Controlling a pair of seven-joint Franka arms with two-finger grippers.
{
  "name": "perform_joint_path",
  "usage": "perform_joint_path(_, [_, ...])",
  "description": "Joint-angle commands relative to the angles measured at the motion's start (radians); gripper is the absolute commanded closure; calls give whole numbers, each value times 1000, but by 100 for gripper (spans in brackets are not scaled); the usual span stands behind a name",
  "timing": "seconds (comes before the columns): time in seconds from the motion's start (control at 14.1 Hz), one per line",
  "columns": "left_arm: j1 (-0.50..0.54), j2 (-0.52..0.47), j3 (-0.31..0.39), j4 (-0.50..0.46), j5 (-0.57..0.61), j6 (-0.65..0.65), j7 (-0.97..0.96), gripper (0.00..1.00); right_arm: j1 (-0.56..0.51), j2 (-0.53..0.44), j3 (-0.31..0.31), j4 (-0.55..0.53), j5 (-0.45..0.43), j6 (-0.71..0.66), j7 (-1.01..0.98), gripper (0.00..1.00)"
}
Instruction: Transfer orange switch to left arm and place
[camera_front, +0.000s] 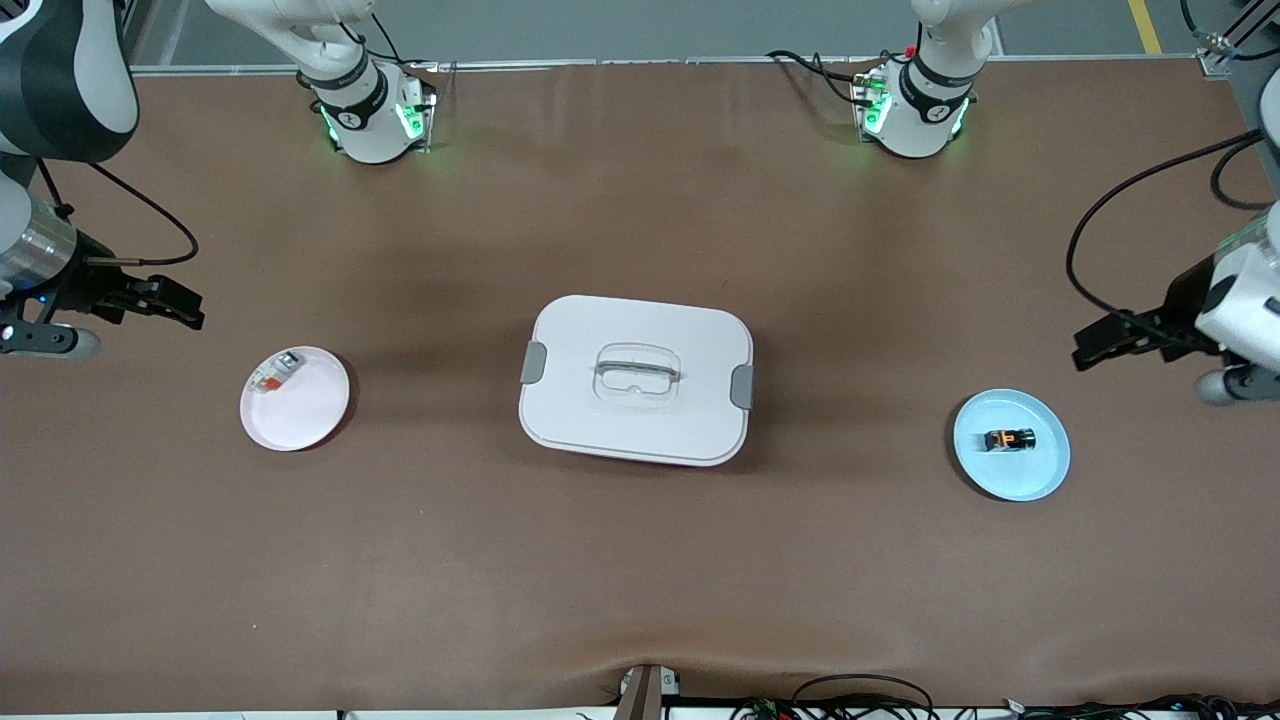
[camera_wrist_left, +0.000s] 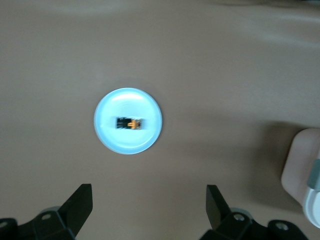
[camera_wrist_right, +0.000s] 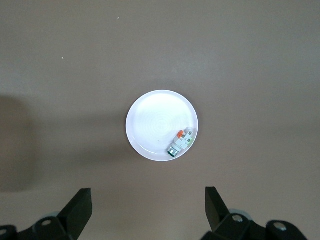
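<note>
Large white lidded plastic box (camera_front: 636, 380) at frame center on brown counter (camera_front: 640, 560); tiny black orange-faced switch (camera_front: 1009, 439) on pale blue round plate (camera_front: 1030, 475) right of frame; pink round plate (camera_front: 300, 415) left of frame, holding small white piece (camera_front: 273, 372).

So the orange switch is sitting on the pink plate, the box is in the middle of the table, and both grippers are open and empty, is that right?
Not quite. The orange switch lies on the light blue plate toward the left arm's end of the table, as the front view shows; the pink plate holds a small white piece. The box is in the middle, and the left gripper and right gripper are open and empty.
</note>
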Motion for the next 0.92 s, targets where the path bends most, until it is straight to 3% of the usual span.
perform_joint_path(0.0, [-134,-95,161,-7,-14,-71,10,0,-10,0,7,16,8,-14,-36,0])
perform_joint_path(0.14, [-243,-135,283,-7,-17,-96,29,0,-10,0,7,31,7,-16,-38,0])
perform_joint_path(0.36, [-268,-164,363,-10,-121,-122,101,0,-5,3,7,31,8,-17,-38,0])
perform_joint_path(0.85, [-280,-178,368,-2,-115,-165,149,0,9,4,9,31,8,-17,-36,0])
